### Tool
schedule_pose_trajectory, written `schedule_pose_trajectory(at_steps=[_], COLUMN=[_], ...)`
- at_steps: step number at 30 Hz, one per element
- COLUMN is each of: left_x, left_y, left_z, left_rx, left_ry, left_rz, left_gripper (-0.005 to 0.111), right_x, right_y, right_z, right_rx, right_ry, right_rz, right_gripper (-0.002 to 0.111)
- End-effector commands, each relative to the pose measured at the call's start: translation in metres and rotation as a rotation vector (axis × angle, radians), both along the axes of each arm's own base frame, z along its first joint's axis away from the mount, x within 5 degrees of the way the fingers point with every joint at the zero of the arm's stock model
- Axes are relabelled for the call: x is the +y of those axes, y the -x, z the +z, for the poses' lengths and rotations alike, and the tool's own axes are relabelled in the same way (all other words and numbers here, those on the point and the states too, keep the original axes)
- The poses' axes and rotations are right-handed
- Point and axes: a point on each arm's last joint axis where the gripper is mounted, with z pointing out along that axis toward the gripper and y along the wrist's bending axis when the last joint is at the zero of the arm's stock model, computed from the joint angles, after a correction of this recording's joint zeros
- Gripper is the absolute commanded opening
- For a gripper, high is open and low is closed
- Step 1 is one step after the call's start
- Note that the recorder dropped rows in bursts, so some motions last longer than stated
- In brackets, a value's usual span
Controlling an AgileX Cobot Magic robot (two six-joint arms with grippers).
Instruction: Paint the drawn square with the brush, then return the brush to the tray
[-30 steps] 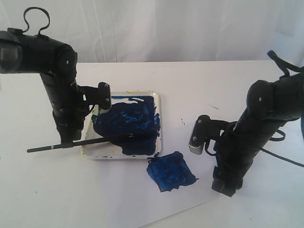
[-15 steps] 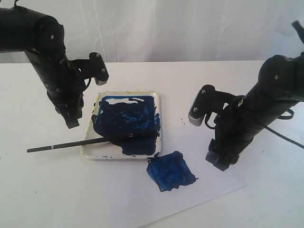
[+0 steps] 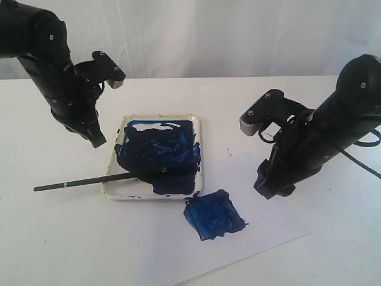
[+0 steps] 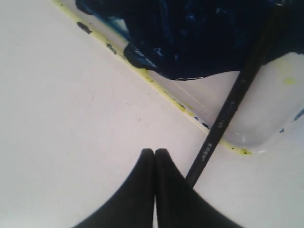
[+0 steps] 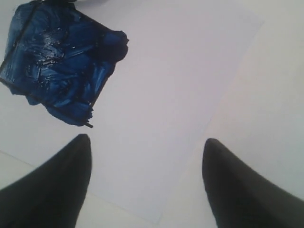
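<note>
Square point(image 3: 214, 215) dark blue, brush point(image 3: 89, 180) half on tray point(image 3: 128, 189) — left gripper point(image 4: 155, 154) tight, right gripper point(image 5: 146, 140) wide.

Robot laboratory test bench. A white tabletop point(image 3: 47, 238) is backed by a plain white curtain point(image 3: 208, 36) at 12 o'clock. The black left arm point(image 3: 56, 77) at 9 o'clock and right arm point(image 3: 333, 131) at 3 o'clock flank the paint-smeared tray point(image 3: 201, 156).

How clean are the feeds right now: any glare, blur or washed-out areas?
Exterior view: white table washed out, edge of the white paper sheet faint. Left wrist view: long thin black brush sharp, close left fingers soft, paint in the cream-white tray near black. Right wrist view: wet glints on the blue-painted drawn square, right fingers blurred.
</note>
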Motion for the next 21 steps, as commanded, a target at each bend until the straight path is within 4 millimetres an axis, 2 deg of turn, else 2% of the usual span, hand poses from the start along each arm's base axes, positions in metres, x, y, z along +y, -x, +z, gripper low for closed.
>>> schedule_pose_trajectory(at_steps=[1, 5, 11, 16, 21], left_x=[0.02, 0.038, 0.058, 0.074, 0.093], left_y=[-0.006, -0.012, -0.014, -0.014, -0.008], left_z=[0.006, 0.006, 0.005, 0.007, 0.007], left_rx=[0.023, 0.044, 0.107, 0.149, 0.246], left_ry=[0.089, 0.152, 0.232, 0.267, 0.279], left_rz=[0.177, 0.292, 0.453, 0.589, 0.68], left_gripper=[0.0, 0.0, 0.0, 0.0, 0.0], right_x=[-0.001, -0.004, -0.007, -0.016, -0.043], right_y=[-0.002, -0.008, -0.014, -0.019, -0.026], right_z=[0.006, 0.017, 0.028, 0.033, 0.035], right_rx=[-0.003, -0.003, 0.002, 0.08, 0.135], right_ry=[-0.017, -0.001, 0.003, -0.017, -0.011], right_rz=[-0.075, -0.18, -0.29, -0.45, -0.567], right_gripper=[0.051, 0.027, 0.004, 0.0, 0.0])
